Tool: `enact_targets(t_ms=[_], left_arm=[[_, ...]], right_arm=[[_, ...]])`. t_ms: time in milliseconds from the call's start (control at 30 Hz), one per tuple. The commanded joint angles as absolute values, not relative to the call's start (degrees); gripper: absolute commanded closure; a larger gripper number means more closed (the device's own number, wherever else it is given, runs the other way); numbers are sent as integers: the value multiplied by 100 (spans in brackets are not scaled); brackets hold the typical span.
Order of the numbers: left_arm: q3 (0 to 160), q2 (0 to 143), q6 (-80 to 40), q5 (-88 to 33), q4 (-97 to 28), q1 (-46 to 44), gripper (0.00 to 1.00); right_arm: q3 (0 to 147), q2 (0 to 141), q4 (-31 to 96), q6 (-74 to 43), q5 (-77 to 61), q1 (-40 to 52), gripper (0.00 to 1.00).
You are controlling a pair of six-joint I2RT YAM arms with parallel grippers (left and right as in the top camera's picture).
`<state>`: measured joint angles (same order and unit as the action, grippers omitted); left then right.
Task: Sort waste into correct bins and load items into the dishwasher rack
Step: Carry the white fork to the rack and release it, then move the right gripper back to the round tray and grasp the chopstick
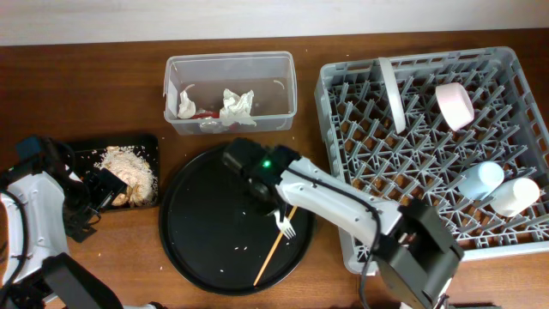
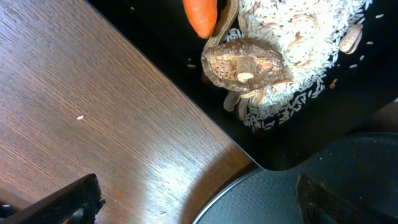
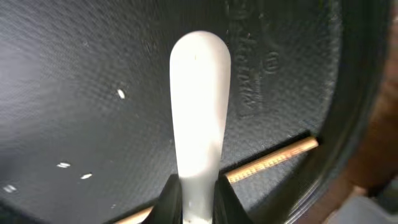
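My right gripper [image 1: 274, 204] hangs over the large round black tray [image 1: 206, 249], shut on the white fork [image 1: 285, 227]. In the right wrist view the fingers [image 3: 198, 199] clamp the fork's handle [image 3: 199, 106], with the wooden chopstick [image 3: 273, 160] lying on the tray behind it. The chopstick [image 1: 276, 249] shows in the overhead view too. My left gripper [image 1: 96, 196] is open and empty beside the small black tray [image 1: 86, 150]. That tray holds rice [image 2: 298, 37], a carrot [image 2: 200, 15] and a brown mushroom scrap [image 2: 242, 62]. The clear tub [image 1: 230, 64] holds tissues [image 1: 236, 105] and a red wrapper [image 1: 204, 113].
The grey dishwasher rack [image 1: 343, 94] at the right holds a white plate [image 1: 392, 93], pink bowl [image 1: 455, 105], blue cup [image 1: 479, 180] and white cup [image 1: 515, 196]. A few rice grains [image 1: 243, 251] lie on the round tray. In the left wrist view its rim [image 2: 249, 180] lies between my left fingers.
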<state>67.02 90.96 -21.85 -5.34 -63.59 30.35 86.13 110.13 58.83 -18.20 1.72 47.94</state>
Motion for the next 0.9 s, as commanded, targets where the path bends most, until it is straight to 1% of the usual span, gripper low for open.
enact_targets(t_ms=[0, 67, 133, 333, 400, 633, 700, 733, 767, 833, 867], left_arm=[[6753, 9002, -2091, -508, -6355, 3033, 1], [6753, 9002, -2093, -508, -6355, 3033, 1], [6753, 9002, -2091, -508, -6355, 3033, 0], [6753, 9002, -2091, -506, -6357, 3033, 1], [6753, 9002, -2091, -506, -6355, 3033, 1], [6753, 9002, -2091, -506, -6357, 3033, 1], [6753, 9002, -2091, -506, -6357, 3033, 1], [6753, 9002, -2091, -506, -6357, 3033, 1], [6753, 9002, -2091, -508, -6357, 3033, 1], [6753, 9002, -2091, -508, -6357, 3033, 1], [6753, 9002, -2091, -508, -6357, 3033, 1]], right_arm=[[8936, 10278, 6110, -1850, 244, 4257, 96], [8934, 9773, 6486, -1822, 244, 3645, 96], [8932, 9612, 6949, -1647, 244, 3044, 96], [8377, 9614, 7063, -1518, 331, 2176, 96], [8018, 9614, 6908, -1474, 331, 2016, 96], [7102, 9614, 6296, -1369, 360, 2016, 96], [7126, 9614, 6230, -1369, 373, 2016, 78], [7194, 9612, 6261, -1372, 370, 2016, 73], [7441, 9588, 6440, -1372, 370, 2016, 56], [7990, 9494, 6757, -1374, 368, 2018, 46], [8256, 9421, 6904, -1387, 270, 2023, 46]])
